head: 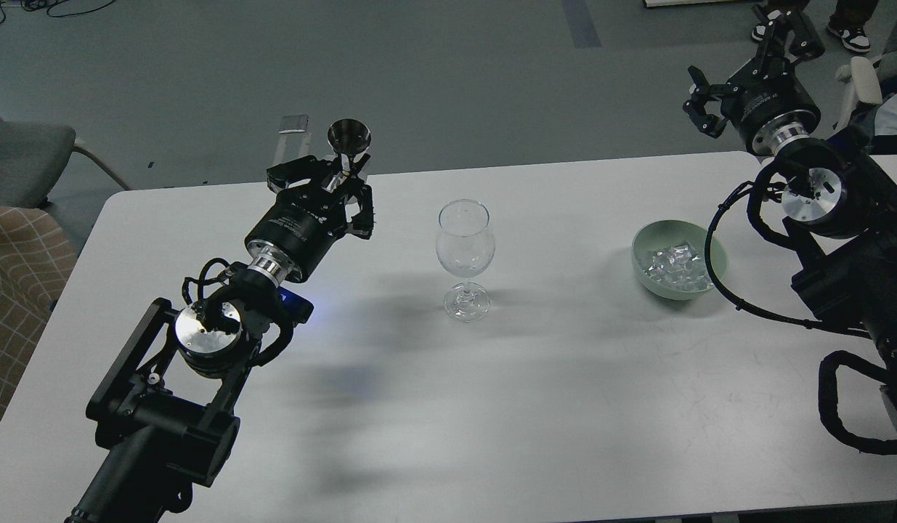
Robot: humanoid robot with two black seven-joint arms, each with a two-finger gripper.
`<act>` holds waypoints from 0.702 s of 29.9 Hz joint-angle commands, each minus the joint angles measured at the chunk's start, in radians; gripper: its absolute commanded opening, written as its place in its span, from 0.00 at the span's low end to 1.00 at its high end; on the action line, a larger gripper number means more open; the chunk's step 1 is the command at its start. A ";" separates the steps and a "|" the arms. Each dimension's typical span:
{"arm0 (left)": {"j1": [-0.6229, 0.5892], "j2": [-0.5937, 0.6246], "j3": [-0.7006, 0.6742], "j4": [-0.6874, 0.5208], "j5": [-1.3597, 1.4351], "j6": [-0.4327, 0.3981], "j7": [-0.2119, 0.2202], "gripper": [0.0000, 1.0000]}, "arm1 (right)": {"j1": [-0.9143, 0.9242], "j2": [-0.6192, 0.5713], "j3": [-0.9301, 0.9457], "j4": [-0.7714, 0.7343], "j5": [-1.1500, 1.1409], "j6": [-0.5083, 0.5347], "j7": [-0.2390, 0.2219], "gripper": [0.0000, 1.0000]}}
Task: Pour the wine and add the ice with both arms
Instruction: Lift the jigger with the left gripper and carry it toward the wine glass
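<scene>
An empty clear stemmed wine glass stands upright at the middle of the white table. A pale green bowl to its right holds several ice cubes. My left gripper is shut on the stem of a small shiny metal cup, held upright above the table's far edge, left of the glass. My right gripper is open and empty, raised beyond the table's far right corner, behind the bowl.
A grey chair and a checked cushion stand off the table's left end. A small metal piece lies on the floor behind the table. Someone's shoes show at the top right.
</scene>
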 commanded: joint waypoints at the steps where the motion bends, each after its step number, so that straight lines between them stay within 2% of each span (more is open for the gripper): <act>1: -0.003 -0.004 -0.001 0.001 0.009 -0.001 0.000 0.00 | 0.000 0.002 0.001 0.000 0.000 0.000 0.000 1.00; 16: -0.003 -0.038 0.005 0.001 0.087 0.016 0.000 0.00 | -0.006 0.000 0.001 0.000 0.000 0.000 0.000 1.00; 21: -0.020 -0.038 0.073 0.002 0.121 0.033 -0.002 0.00 | -0.008 0.002 -0.001 0.000 0.000 0.000 0.000 1.00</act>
